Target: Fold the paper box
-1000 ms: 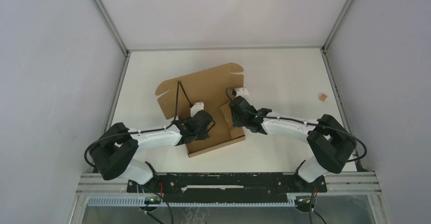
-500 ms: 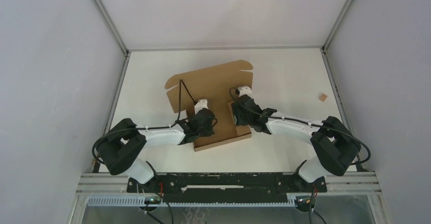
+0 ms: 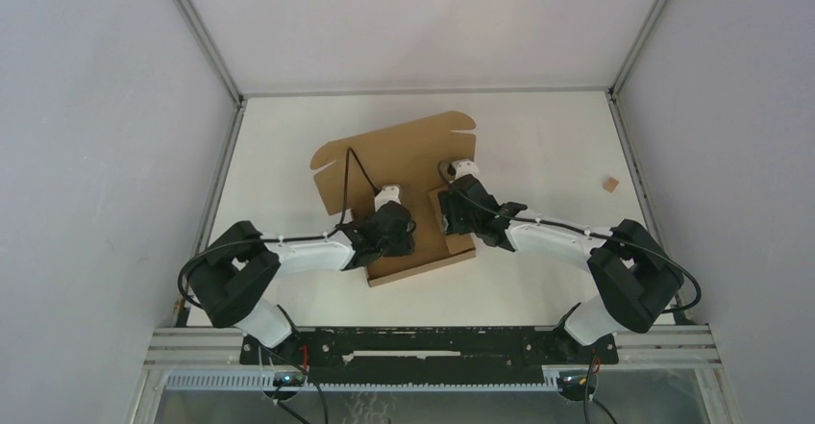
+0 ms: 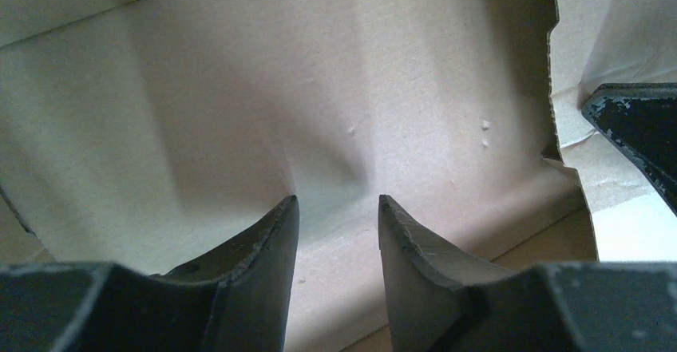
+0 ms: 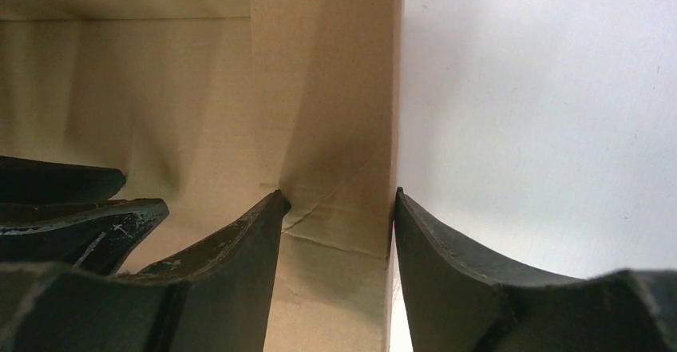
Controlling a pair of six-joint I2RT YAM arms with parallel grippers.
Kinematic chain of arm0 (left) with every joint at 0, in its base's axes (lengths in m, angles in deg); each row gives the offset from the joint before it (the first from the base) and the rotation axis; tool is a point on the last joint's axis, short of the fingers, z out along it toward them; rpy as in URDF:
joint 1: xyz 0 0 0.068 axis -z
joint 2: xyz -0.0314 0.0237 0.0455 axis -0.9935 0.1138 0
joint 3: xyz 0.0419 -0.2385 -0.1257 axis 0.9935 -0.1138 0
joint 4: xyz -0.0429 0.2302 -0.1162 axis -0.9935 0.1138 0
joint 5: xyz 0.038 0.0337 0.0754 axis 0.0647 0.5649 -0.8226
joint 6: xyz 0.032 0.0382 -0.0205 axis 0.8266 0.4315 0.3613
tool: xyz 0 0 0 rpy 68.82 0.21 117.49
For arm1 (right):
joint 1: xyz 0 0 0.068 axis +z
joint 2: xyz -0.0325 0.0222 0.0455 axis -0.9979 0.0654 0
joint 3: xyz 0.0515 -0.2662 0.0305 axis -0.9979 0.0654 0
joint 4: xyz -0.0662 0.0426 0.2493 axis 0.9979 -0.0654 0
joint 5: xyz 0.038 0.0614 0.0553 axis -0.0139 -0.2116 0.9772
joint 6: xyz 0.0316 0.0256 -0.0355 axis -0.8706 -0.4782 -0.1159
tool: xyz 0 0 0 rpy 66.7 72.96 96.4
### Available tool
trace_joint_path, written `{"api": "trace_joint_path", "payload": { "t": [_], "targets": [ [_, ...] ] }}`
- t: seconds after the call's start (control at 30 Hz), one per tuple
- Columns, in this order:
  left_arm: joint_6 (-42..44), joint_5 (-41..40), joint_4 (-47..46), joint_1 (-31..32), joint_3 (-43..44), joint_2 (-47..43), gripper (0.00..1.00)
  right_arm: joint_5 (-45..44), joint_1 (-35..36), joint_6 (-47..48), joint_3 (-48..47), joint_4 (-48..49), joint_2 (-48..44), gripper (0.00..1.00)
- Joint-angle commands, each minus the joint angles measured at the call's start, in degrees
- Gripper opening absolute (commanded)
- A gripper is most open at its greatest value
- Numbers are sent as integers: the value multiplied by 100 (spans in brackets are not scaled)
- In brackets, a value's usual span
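One plain brown die-cut cardboard mailer box [image 3: 384,160] lies near the middle of the white table [image 3: 548,136], between the two arms, and by my reading it is only at an early stage of folding. Its broad far panel with the rounded flaps lies flat, while a narrow side flap [image 5: 335,88] on the right stands raised. The walls are not locked, no tab looks tucked into a slit, and the lid is not closed, so most of the work is left. The left gripper [image 4: 337,202] hovers low over the inner panel with its jaws partly apart and nothing between them. The right gripper [image 5: 339,196] has its jaws wider apart, flanking the raised flap, which shows face-on between the fingers; it does not look pinched. Counted: one box, two grippers, and one tiny brown cardboard scrap [image 3: 609,184] well apart at the table's right edge.
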Motion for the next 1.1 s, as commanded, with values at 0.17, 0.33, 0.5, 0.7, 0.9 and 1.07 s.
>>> {"api": "trace_joint_path", "payload": {
  "t": [0.17,0.33,0.5,0.7,0.9,1.07],
  "targets": [
    [354,-681,1859,35,309,402,49,245,37,74,-123,291,-114,61],
    [438,-1036,2227,66,443,284,51,264,28,65,-96,286,-23,61],
    [449,-1183,2317,177,463,103,54,273,28,46,-79,299,35,61],
    [415,-1344,2355,210,391,-144,59,332,20,70,-79,300,99,61],
    [489,-1489,2369,210,330,-485,62,385,20,62,-82,324,150,61],
    [503,-1693,2473,202,288,-691,64,383,21,65,-79,313,152,61]
  ]
}}
